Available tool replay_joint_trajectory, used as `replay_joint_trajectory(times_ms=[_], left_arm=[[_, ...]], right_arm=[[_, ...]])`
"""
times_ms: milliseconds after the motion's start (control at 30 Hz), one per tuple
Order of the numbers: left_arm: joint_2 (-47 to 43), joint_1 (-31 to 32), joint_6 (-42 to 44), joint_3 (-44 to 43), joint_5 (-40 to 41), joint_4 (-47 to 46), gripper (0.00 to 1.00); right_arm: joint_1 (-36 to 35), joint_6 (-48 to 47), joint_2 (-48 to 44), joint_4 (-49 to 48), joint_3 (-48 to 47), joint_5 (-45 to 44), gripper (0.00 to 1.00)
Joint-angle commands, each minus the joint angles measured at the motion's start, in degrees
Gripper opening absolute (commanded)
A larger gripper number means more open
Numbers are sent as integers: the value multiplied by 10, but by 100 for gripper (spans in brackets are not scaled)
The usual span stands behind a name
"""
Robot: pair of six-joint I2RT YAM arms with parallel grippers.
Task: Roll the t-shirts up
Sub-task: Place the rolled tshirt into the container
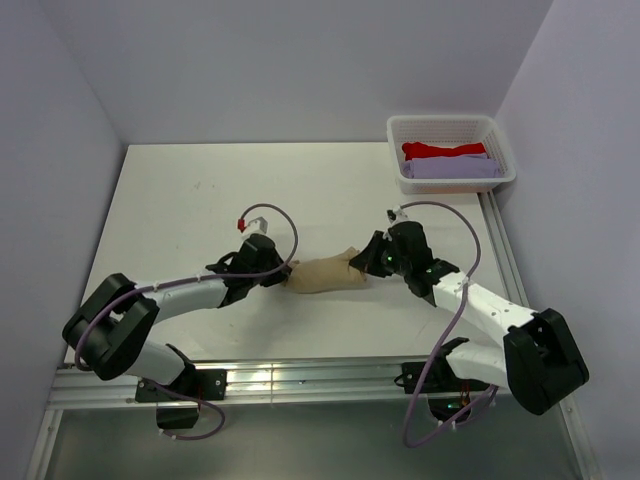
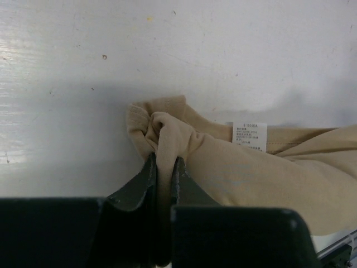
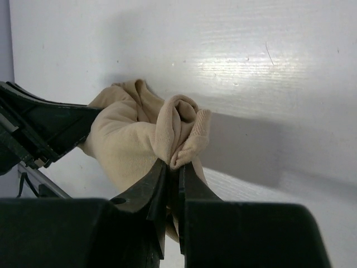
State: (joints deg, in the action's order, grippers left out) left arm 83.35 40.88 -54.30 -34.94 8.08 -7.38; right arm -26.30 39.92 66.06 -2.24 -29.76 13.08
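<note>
Top external view: the bunched tan t-shirt [image 1: 325, 273] is held toward the near edge of the table [image 1: 180, 200]. Its left end is pinched by the left fingers [image 2: 142, 180], its right end by the right fingers [image 3: 153, 184].

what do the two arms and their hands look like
The left arm and right arm have white link tubes between bulky black joint housings. A purplish cable loops along each. The left hand and right hand are black, with dark wedge-shaped fingers tapering to thin tips. A small red tab sits near the left wrist.
</note>
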Motion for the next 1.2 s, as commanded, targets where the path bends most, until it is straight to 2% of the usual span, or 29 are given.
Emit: replay_joint_trajectory(times_ms=[0, 200, 333, 567, 700, 733, 767, 800, 900, 1000, 1167], left_arm=[[-28, 10, 15, -15, -10, 47, 0], [-18, 10, -1, 26, -28, 0, 0], [-10, 12, -5, 29, -22, -4, 0], [22, 16, 0, 21, -25, -7, 0], [31, 18, -5, 30, -13, -3, 18], [26, 18, -4, 36, -11, -3, 30], [22, 18, -3, 39, -9, -3, 36], [16, 18, -2, 40, -3, -1, 46], [-5, 18, 4, 42, 4, 15, 57], [-19, 17, 12, 41, 9, 34, 64], [-27, 1, 16, 65, -19, 22, 65]], right_arm=[[5, -21, -1, 15, -25, -7, 0], [18, -24, 31, -14, -1, -2, 0], [23, -35, 80, -24, -2, -2, 0], [25, -51, 112, -13, -21, -27, 0], [26, -58, 120, -9, -23, -36, 0], [26, -63, 123, -10, -24, -38, 0], [26, -64, 125, -11, -22, -37, 0], [25, -66, 126, -13, -23, -35, 0], [26, -72, 130, -15, -24, -34, 0], [26, -79, 134, -15, -26, -34, 0], [26, -84, 142, -15, -28, -32, 0]])
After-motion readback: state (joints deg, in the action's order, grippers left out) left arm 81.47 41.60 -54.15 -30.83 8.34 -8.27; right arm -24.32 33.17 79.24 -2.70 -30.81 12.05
